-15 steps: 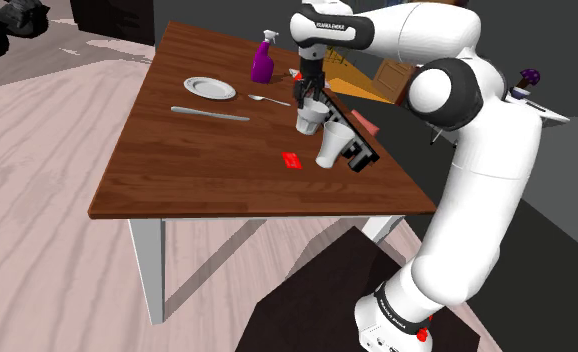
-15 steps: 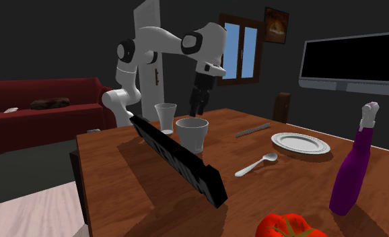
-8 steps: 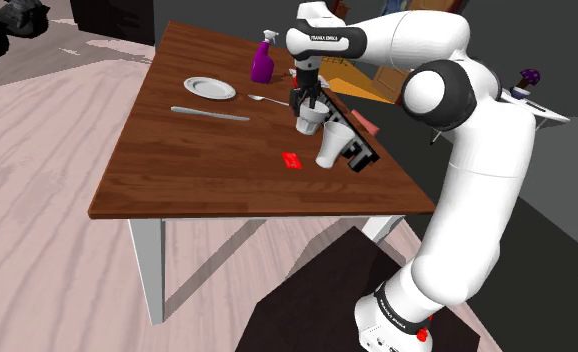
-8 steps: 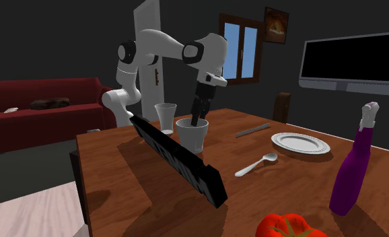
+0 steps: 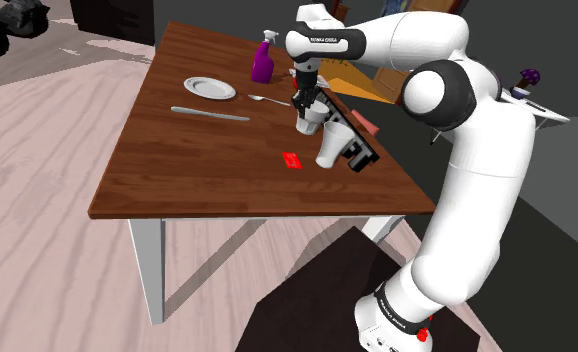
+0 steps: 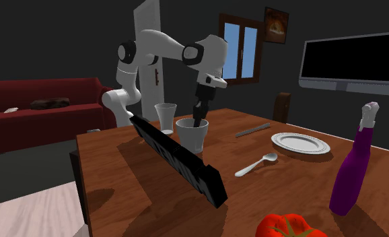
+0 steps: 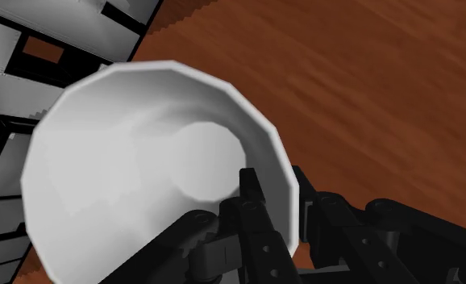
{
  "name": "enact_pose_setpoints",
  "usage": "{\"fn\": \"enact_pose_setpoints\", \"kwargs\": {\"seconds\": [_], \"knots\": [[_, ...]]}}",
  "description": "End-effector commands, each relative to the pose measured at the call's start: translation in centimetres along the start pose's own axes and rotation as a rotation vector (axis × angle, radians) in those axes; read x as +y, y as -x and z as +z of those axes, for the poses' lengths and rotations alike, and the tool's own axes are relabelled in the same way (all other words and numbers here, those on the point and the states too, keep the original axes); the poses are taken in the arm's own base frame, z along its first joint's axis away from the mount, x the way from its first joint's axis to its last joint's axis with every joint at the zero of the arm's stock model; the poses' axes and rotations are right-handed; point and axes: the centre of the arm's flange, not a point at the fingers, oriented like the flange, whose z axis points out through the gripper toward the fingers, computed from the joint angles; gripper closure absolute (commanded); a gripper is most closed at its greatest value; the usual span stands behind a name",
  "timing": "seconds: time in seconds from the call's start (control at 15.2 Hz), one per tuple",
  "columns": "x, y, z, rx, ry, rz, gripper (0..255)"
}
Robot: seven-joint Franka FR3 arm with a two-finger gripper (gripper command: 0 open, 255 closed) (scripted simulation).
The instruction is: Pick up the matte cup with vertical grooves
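Gripper [image 7: 278, 194] clamped on rim, smooth round white cup [image 7: 126, 161]

The one wooden table [image 5: 197, 165] is holding two cups, a wide cup [image 5: 307, 125] and a taller cup [image 5: 329, 148], plus one plate [image 5: 209, 88], one spoon [image 5: 268, 100], one knife [image 5: 210, 114], one purple spray bottle [image 5: 263, 62], one black keyboard [image 6: 180, 161], one red card [image 5: 291, 159] and one tomato [image 6: 291, 226].

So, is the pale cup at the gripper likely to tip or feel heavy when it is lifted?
The cup looks empty and thin-walled, so it is probably light. It is wider at the rim than at the base, so a sideways push might tip it.
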Motion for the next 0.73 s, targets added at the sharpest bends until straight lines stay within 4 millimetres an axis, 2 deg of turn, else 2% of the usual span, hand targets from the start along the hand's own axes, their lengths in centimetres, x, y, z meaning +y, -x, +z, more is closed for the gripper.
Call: {"fn": "enact_pose_setpoints", "kwargs": {"seconds": [0.0,0.2,0.66], "knots": [[0.0,0.0,0.0,0.000,0.000,0.000,255],[0.0,0.0,0.1,0.000,0.000,0.000,255],[0.7,0.6,-3.5,0.000,0.000,0.000,255]]}}
